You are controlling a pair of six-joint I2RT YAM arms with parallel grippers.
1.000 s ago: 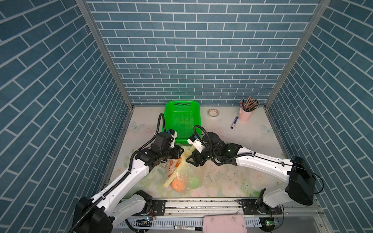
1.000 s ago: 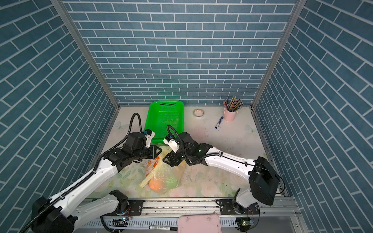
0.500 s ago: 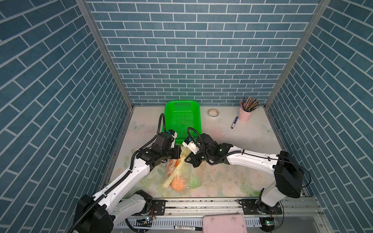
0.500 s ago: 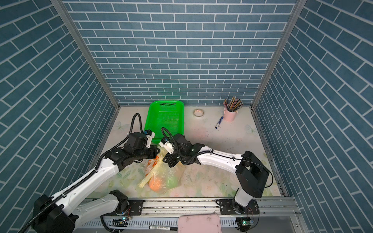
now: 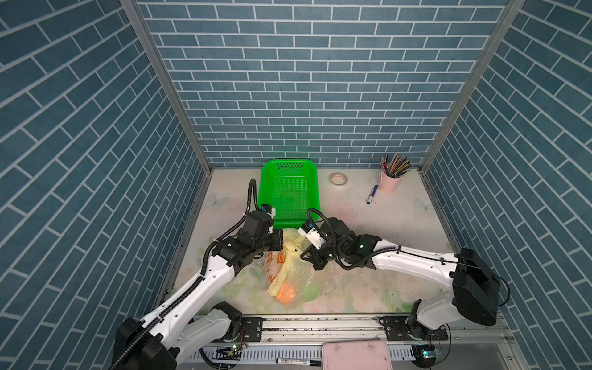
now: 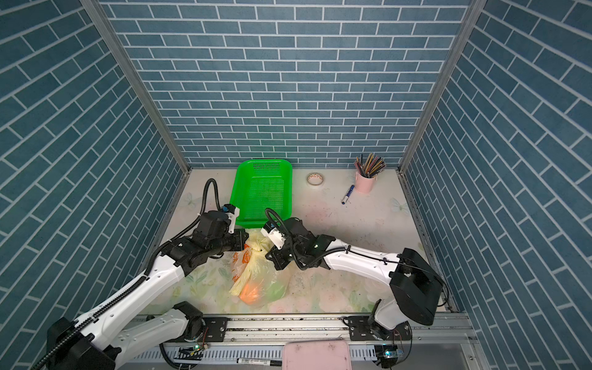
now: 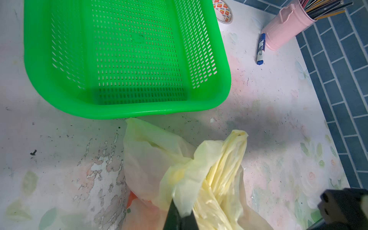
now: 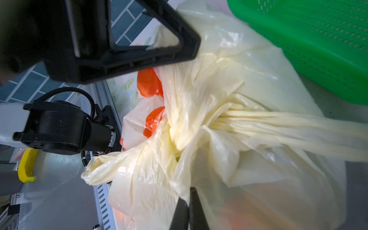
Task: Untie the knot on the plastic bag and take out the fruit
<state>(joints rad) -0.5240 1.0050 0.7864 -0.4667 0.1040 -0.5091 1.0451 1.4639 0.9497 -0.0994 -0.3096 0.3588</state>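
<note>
Vs 1 s ago both sets of jaws have closed: L gripper [image 7: 180, 217] now pinches a fold of the plastic bag [image 5: 288, 275] right by the knot [image 5: 290, 246], and R gripper [image 8: 188, 211] nips bag film on the knot's other side. Bag lies on the table [image 5: 400, 224] just in front of the green basket [image 5: 290, 192], knot tied, fruit [image 5: 286, 293] inside

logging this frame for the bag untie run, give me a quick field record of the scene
left jaws: shut on the plastic bag at the knot
right jaws: shut on bag film beside the knot
knot: tied, between the two arms
fruit: inside the bag, orange and green showing through
green basket: behind the bag, nothing in it
back right: tape roll, marker, pink cup of pencils
</note>
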